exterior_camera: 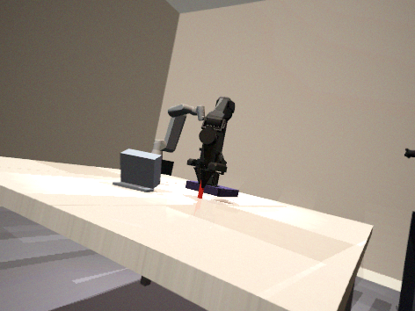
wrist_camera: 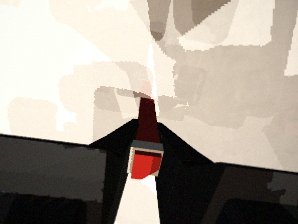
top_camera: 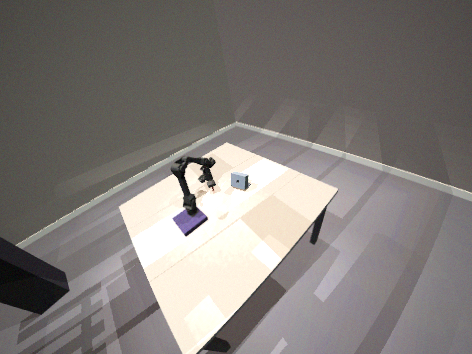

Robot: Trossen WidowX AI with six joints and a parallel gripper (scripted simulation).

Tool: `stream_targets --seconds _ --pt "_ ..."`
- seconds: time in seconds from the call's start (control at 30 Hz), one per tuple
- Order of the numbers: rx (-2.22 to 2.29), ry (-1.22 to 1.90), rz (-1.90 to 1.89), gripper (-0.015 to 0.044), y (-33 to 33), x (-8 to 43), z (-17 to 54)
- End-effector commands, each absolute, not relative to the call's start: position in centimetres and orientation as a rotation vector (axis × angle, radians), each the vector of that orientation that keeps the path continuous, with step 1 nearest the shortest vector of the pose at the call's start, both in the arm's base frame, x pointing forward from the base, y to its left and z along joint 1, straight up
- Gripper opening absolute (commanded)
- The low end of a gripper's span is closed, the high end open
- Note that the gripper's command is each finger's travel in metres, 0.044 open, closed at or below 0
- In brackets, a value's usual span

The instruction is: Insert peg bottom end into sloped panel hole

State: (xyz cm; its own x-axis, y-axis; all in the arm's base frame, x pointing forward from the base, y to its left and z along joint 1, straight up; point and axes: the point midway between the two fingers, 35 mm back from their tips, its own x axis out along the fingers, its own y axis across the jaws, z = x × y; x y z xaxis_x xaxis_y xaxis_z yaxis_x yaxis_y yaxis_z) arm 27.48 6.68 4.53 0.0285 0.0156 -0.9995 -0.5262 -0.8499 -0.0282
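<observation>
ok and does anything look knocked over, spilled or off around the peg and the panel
Nothing stands out: the red peg is upright between the closed black fingers, and the blue-grey panel block stands on its base.

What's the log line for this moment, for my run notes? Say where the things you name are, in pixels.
gripper (top_camera: 212, 186) (exterior_camera: 202, 181) (wrist_camera: 146, 126): closed on red peg (exterior_camera: 200, 191) (wrist_camera: 146, 168) | peg: roughly upright, not in hole (top_camera: 237, 181) | panel (top_camera: 243, 177) (exterior_camera: 141, 170): on table (top_camera: 300, 200) (exterior_camera: 211, 237)

Looks like a bare robotics lab or test rm to me; can't tell which. My arm (top_camera: 184, 186) (exterior_camera: 216, 132) stands on a purple base plate (top_camera: 186, 228) (exterior_camera: 229, 192), bolted or not I can't tell, atop a big pale table (top_camera: 235, 260) (exterior_camera: 176, 233) w/ dark legs. A small block-like panel (top_camera: 240, 181) (exterior_camera: 141, 169) w/ a hole sits nearby. Plain walls (top_camera: 110, 75) (exterior_camera: 286, 88), pale skirting, greyish flr (top_camera: 360, 270) (exterior_camera: 48, 259).
</observation>
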Motion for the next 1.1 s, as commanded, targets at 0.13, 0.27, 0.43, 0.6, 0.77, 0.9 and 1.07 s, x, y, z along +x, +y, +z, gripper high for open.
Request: stream_targets --seconds 0.13,0.27,0.43,0.6,0.77,0.9,1.07 --pt "-1.926 0.516 1.873 0.0000 6.7 27.7 6.6" --pt "-1.926 0.518 1.875 0.0000 6.7 27.7 8.3" --pt "-1.926 0.519 1.878 0.0000 6.7 27.5 10.3" --pt "-1.926 0.521 1.881 0.0000 6.7 27.2 12.3" --pt "-1.921 0.523 1.876 0.0000 6.7 27.0 12.5" --pt "-1.897 0.536 1.848 0.0000 6.5 27.2 12.3" --pt "-1.855 0.555 1.801 0.0000 6.1 27.4 12.1"
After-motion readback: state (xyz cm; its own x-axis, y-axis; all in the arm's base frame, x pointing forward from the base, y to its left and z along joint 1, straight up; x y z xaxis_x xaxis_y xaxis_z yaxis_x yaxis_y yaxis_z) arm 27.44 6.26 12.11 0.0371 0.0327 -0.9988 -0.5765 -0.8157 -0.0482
